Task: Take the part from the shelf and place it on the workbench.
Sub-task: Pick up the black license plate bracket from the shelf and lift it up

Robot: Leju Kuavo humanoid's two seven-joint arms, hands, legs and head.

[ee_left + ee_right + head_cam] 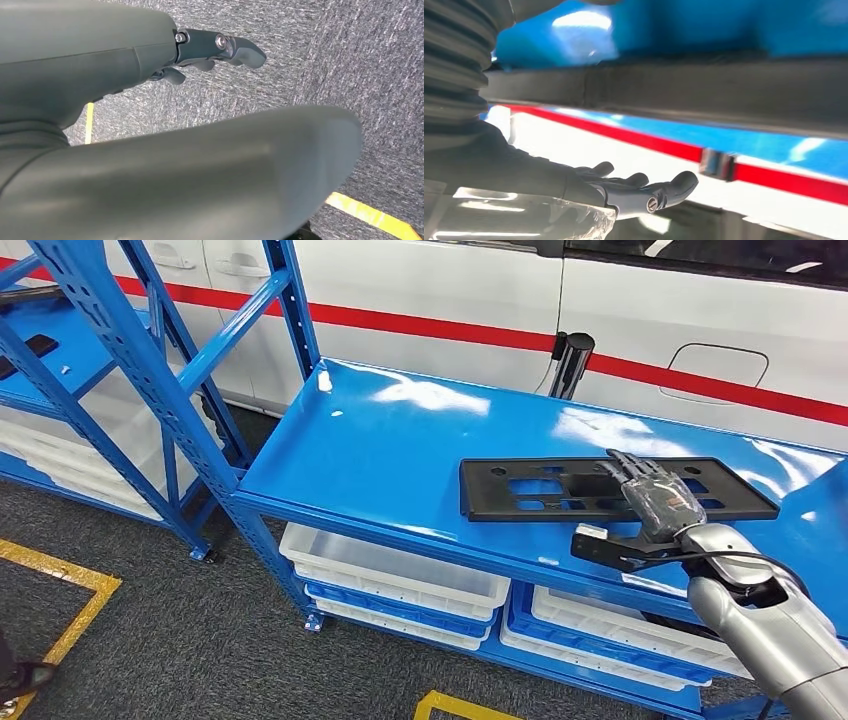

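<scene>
Black flat part (610, 489), long w/ rectangular cutouts, lying flat on blue shelf top (400, 440), toward its front edge, at the end farther from the blue rack upright (150, 390). Right hand (655, 502) over the part's near edge, fingers (632, 468) stretched out across its top face, touching or just above: can't tell which, and can't tell if gripping. In right wrist view, right hand (634, 192) w/ fingers extended and slightly apart, nothing seen between them; dark long edge of the part (674, 87) running just beside. Left hand (215, 50) seen in left wrist view over grey carpet (350, 60), fingers extended, nothing in them. White/blue bins (400, 575) under the shelf top. White vehicle w/ red stripe (480, 300) behind the shelf. Yellow floor tape (60, 600) on carpet, well apart from shelf.
</scene>
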